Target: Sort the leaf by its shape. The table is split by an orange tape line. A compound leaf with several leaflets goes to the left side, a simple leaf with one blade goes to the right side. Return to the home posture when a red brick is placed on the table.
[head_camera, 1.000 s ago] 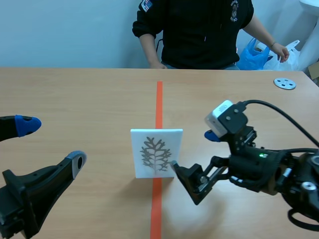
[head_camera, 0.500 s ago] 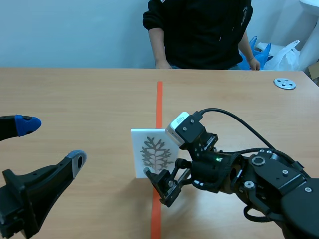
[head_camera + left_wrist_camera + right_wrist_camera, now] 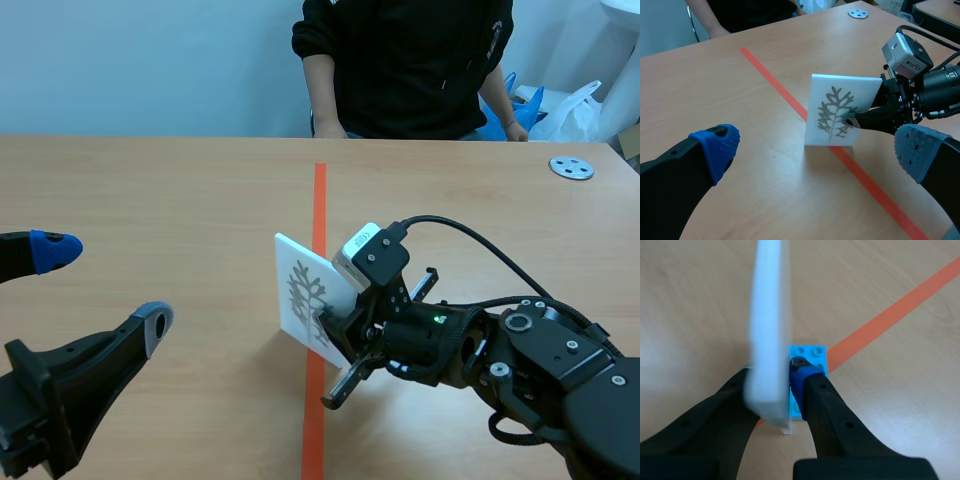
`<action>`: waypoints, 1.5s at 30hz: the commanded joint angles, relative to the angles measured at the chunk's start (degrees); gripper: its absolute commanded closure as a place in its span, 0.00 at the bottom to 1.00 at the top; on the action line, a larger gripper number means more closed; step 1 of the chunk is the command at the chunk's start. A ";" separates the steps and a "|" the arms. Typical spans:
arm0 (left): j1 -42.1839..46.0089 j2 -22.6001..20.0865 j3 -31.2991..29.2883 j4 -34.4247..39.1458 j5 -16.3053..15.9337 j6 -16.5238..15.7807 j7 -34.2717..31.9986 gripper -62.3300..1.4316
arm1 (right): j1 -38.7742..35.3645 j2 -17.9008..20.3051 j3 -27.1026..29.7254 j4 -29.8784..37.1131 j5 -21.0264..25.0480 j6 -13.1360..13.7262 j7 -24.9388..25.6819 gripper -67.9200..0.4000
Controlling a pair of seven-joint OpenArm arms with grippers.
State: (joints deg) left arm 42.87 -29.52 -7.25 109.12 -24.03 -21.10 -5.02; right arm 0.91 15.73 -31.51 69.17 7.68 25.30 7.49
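Right gripper (image 3: 772, 382) clamps tilted card (image 3: 302, 300); left gripper (image 3: 105, 285) apart; printed leaf (image 3: 834, 112) seemingly compound.

**Clearance around both end effectors.** Leaf card (image 3: 770, 315), clamped in the right gripper (image 3: 774, 371), blocks the way straight ahead of it; open table (image 3: 890, 415) lies to either side. Ahead of the wide-spread left gripper (image 3: 818, 145), the card and the right arm (image 3: 940, 82) bar passage; bare wood runs between its fingers.

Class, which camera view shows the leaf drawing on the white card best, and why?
The left wrist view: the white card faces that camera, showing the whole branching leaf drawing. The scene view shows it at a slant, partly behind the right gripper. The right wrist view shows only the card's edge.
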 commanded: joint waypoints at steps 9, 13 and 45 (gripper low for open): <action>-0.20 0.26 0.24 1.29 -0.35 -0.07 -1.18 0.00 | 0.35 0.63 1.18 3.89 0.44 0.09 2.14 0.97; -0.20 0.26 0.24 1.29 -0.35 -0.07 -1.18 0.00 | -0.28 1.25 3.74 9.29 0.46 0.52 1.14 0.97; -0.20 0.24 0.24 1.29 -0.35 -0.07 -1.16 0.00 | 7.10 6.62 31.56 -4.50 17.25 -10.99 -7.76 0.97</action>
State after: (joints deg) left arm 42.87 -29.54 -7.25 109.12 -24.03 -21.10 -5.02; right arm 5.52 21.58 0.25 63.59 24.49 14.87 -1.67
